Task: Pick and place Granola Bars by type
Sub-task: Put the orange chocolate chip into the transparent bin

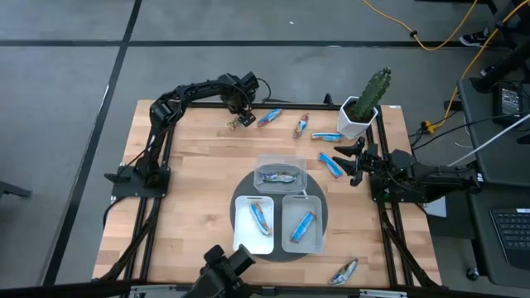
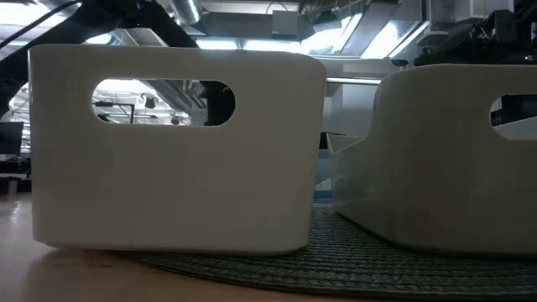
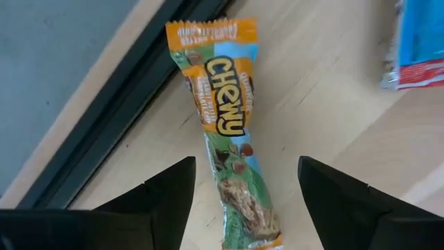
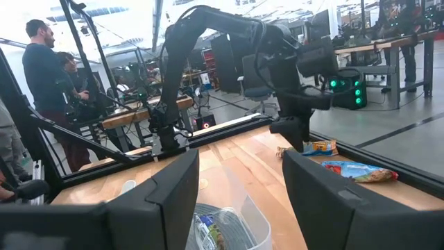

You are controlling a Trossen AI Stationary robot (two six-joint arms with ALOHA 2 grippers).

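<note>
Left gripper [image 3: 239,191]: spread wide, poised over the orange Chewy bar [image 3: 225,132], gripping nothing.
Chewy bar: flat on the table [image 1: 190,178], beside the table's far edge, bare wood either side.
Right gripper [image 1: 354,159]: fingers parted, empty, near the cactus pot [image 1: 354,121].
</note>
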